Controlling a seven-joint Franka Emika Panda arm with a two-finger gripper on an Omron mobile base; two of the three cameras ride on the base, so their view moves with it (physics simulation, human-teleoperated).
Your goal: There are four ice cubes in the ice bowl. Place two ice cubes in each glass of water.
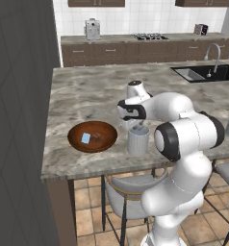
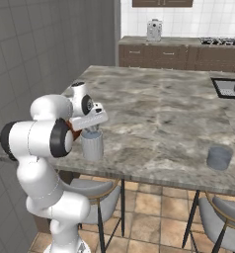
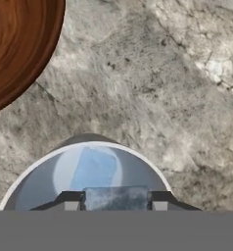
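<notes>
Held between the jaws of the gripper (image 3: 116, 205), a pale-blue ice cube (image 3: 116, 198) sits pinched right over the mouth of the near glass of water (image 3: 64, 171), whose light rim curves around a bluish interior. From the left base view this glass (image 1: 137, 141) stands on the marble bench (image 1: 87, 91) just beside the ice bowl (image 1: 104, 139), apart from it, with the gripper (image 1: 138, 126) hanging directly above. One more ice cube (image 1: 86, 138) lies inside the reddish-brown bowl, left of its middle. Across the bench, well apart to the robot's right, stands the second glass of water (image 2: 219, 157). A sink (image 2: 229, 89) lies farther back.
</notes>
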